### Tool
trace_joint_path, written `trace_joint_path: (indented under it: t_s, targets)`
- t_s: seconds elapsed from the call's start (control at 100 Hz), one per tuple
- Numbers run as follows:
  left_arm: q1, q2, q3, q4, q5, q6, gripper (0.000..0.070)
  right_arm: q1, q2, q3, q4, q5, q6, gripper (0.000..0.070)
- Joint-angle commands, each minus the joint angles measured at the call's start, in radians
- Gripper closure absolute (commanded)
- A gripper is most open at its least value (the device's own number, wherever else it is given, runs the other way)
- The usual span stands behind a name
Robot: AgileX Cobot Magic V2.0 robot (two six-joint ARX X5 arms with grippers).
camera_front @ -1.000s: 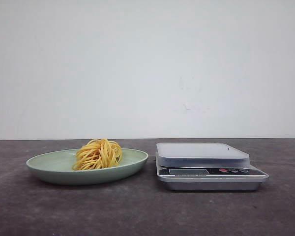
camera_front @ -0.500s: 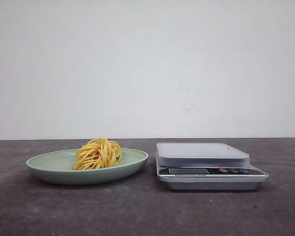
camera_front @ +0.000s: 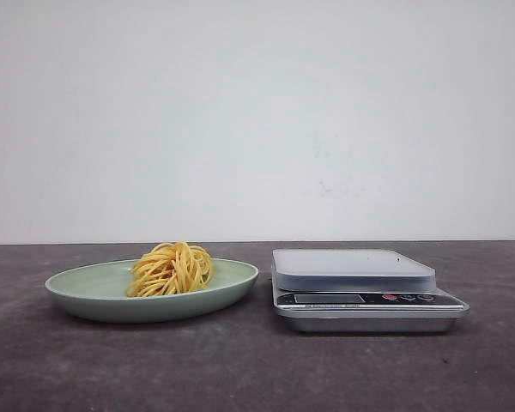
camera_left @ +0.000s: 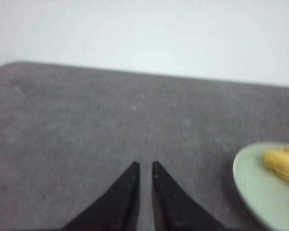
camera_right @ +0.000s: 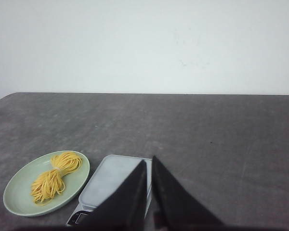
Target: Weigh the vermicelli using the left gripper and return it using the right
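Nothing on the table has moved; left hand (camera_left: 145,166) nearly closed, empty above table (camera_left: 62,125).

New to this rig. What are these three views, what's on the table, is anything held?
It is a two-armed robot. The front view looks forward over the dark table; the other two come from cameras on each wrist. On the table, the vermicelli sits on a pale green plate, with a kitchen scale to its right, nothing on it. The black wedges are the fingers: left gripper and right gripper, each nearly closed and holding nothing.
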Motion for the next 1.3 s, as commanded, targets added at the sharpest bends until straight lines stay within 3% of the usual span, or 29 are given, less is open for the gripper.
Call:
trace_joint_path:
  t_s: [0.0,0.1,1.01,1.18,1.29]
  targets:
    - [0.002,-0.001,-0.019,-0.018,0.005,0.021,0.0688,0.005,0.001,0.010,0.010,0.000,0.010,0.0692]
    - [0.002,-0.001,-0.019,-0.072,0.013,0.021,0.0688,0.005,0.001,0.010,0.010,0.000,0.010,0.0692]
    - [0.002,0.000,-0.018,-0.068,0.019,0.024,0.0688,0.005,0.001,0.010,0.010,0.000,0.010,0.0692]
    - [0.002,0.000,-0.018,-0.068,0.019,0.024,0.0688,-0.006,0.000,0.007,0.024,0.006,-0.108,0.0692]
    - [0.002,0.000,-0.018,-0.068,0.019,0.024,0.0688,-0.134,-0.024,-0.024,0.054,-0.016,-0.145,0.0692]
